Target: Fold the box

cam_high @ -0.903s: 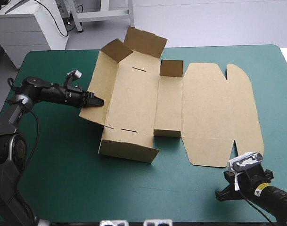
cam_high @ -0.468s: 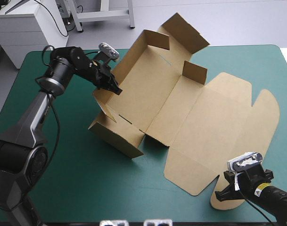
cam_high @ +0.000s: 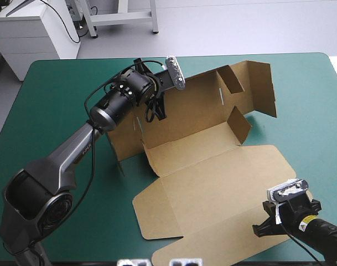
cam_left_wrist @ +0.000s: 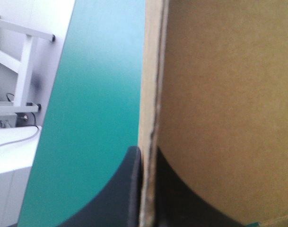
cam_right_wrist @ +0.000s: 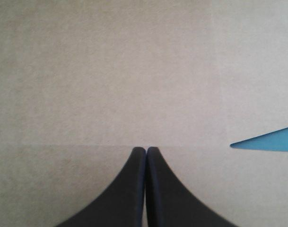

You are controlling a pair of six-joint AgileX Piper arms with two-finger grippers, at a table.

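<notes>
box (cam_high: 212, 177) is swinging toward upper centre, repositioning for folding | left end effector (cam_left_wrist: 144, 152) pinching its wall | right end effector (cam_right_wrist: 145, 152) pressed together, apparently idle

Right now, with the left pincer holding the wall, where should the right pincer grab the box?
Probably the flat lid, by its near edge, approached low from the robot's side: the panel lies flat, so only its rim offers a bite. The right pincer sits shut over it and must open first.

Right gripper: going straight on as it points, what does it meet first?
The box: its flat brown board fills the view ahead of the shut right gripper. How far off it lies is unclear; they may be touching.
</notes>
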